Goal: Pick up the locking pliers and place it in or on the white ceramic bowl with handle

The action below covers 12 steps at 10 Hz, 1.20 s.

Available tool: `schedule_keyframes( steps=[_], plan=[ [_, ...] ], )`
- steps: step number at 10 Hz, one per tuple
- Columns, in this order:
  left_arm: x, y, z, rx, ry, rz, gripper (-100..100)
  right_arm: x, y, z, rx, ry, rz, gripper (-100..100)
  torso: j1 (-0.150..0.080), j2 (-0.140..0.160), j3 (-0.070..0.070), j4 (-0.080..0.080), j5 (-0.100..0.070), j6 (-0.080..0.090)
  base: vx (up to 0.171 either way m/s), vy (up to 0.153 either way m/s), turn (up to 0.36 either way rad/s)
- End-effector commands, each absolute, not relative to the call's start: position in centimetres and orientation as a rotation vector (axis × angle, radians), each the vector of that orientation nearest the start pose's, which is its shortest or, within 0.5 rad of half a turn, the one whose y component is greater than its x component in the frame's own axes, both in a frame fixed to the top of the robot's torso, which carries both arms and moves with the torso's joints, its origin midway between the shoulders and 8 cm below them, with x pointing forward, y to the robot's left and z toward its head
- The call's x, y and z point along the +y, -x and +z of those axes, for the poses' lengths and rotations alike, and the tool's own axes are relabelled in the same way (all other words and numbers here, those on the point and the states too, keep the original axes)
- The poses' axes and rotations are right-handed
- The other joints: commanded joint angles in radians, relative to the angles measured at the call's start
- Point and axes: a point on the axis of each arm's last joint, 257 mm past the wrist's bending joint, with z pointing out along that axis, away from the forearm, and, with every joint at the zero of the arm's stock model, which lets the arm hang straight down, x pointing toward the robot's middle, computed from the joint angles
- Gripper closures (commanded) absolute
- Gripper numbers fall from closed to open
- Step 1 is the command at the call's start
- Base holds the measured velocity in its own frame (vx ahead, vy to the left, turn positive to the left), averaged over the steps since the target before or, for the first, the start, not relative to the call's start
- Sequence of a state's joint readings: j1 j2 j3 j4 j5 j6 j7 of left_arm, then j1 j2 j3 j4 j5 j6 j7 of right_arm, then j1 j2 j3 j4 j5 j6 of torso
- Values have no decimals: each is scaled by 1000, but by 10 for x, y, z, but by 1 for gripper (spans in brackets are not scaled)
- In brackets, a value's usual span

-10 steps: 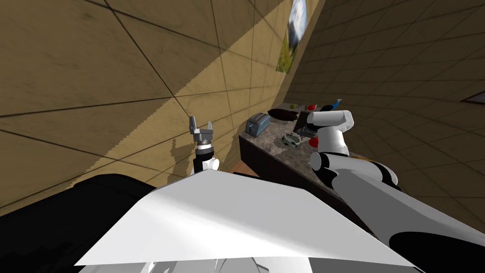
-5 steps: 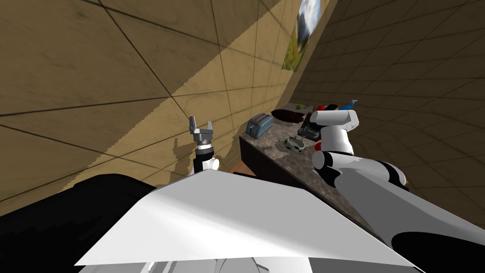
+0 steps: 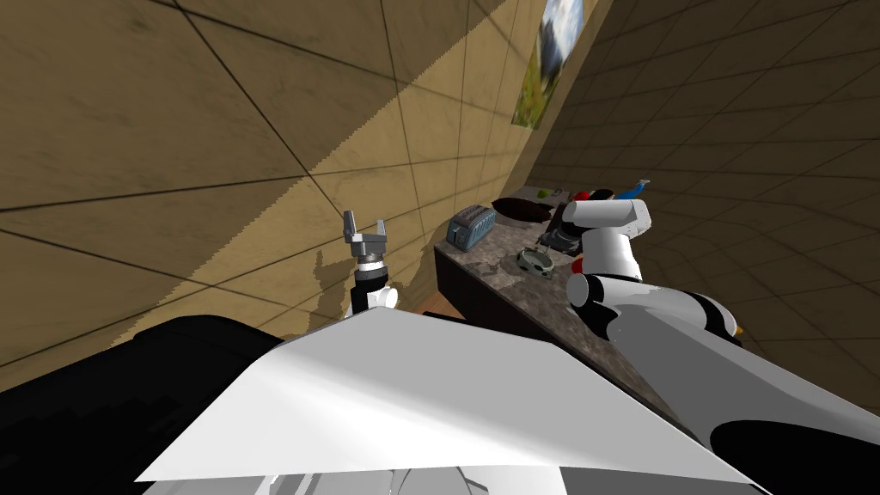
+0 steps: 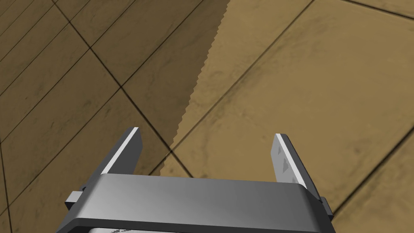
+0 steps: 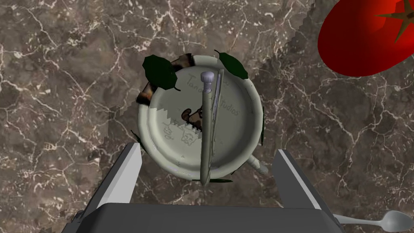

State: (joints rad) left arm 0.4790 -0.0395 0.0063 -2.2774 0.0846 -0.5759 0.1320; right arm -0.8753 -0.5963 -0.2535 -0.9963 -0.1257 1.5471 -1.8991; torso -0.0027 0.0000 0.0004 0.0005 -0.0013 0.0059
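Note:
In the right wrist view a pale round bowl with dark green leaf marks stands on the brown marbled counter. The locking pliers, long and pale grey-green with a knob at one end, lie across the inside of the bowl. My right gripper hangs straight above it, open, its fingers well clear of the pliers on either side. From the head view the bowl shows small beside my right forearm. My left gripper is raised by the tan wall, open and empty.
A red tomato lies on the counter beyond the bowl, and a spoon lies beside my right finger. Further along the counter stand a blue-grey toaster and a dark dish. The counter's dark front edge faces me.
Between a second and half a second ago my head view shifted and my right forearm moved slightly right over the counter. Nothing has visibly moved since. The left arm has stayed put.

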Motion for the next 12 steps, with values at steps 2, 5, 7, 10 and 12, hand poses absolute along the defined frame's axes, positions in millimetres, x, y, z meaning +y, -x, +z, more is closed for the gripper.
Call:
schedule_keyframes(
  steps=[2, 5, 7, 10, 12],
  plan=[
    [292, -329, 44, 419, 702, -1495, 0, -478, -556, -169, 956, 3076, -754, -100, 0, 0, 0, 0, 0, 0, -6, -7, 22],
    [292, -329, 44, 419, 702, -1495, 0, -475, -555, -146, 974, 3075, -754, -100, -1, 1, 1, 0, 0, 0, -15, -19, 54],
    [292, -329, 44, 419, 702, -1495, 0, -474, -554, -135, 983, 3074, -753, -100, -1, 1, 1, 0, 0, 0, -15, -18, 52],
    [292, -329, 44, 419, 702, -1495, 0, -475, -553, -132, 985, 3074, -754, 0, 0, 1, 0, 0, 0, 0, -5, -6, 12],
    [292, -329, 44, 419, 702, -1495, 0, -475, -553, -132, 985, 3074, -754, 0, 0, 0, 0, 0, 0, 0, 0, 0, 0]
  ],
)
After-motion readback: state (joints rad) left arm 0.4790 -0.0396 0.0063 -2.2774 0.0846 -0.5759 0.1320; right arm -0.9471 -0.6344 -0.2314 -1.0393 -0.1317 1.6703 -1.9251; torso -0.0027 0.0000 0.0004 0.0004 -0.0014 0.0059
